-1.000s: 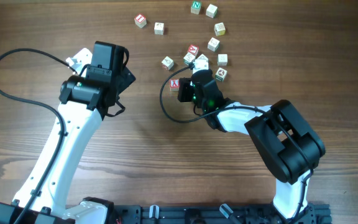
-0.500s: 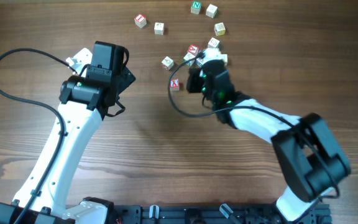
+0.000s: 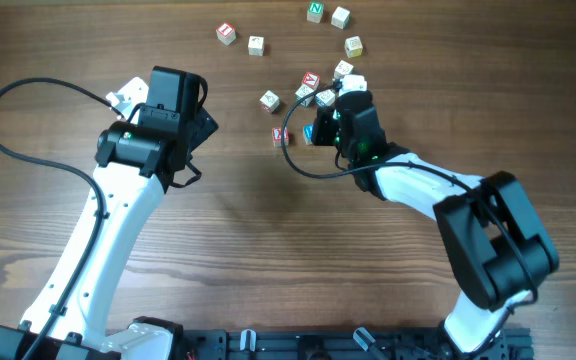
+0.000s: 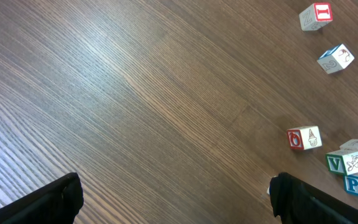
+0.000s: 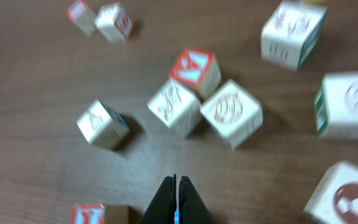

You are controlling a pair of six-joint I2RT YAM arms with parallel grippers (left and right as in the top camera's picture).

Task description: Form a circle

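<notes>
The left arm point(image 3: 98, 230) leans up from the near-left corner and ends over bare wood. The left gripper point(image 4: 178, 198) is spread as wide as it goes and holds nothing. The right arm point(image 3: 438, 200) folds at its elbow and reaches left and away, its wrist pitched down over the cubes point(image 3: 311, 82). The right gripper point(image 5: 176, 186) is pinched closed on nothing, its tip just short of three cubes huddled together. No ring is formed: the cubes lie scattered at the far centre of the table point(image 3: 218, 250), faces turned every way. Their spread curves loosely from the far edge toward the right wrist, with two cubes apart to the left
</notes>
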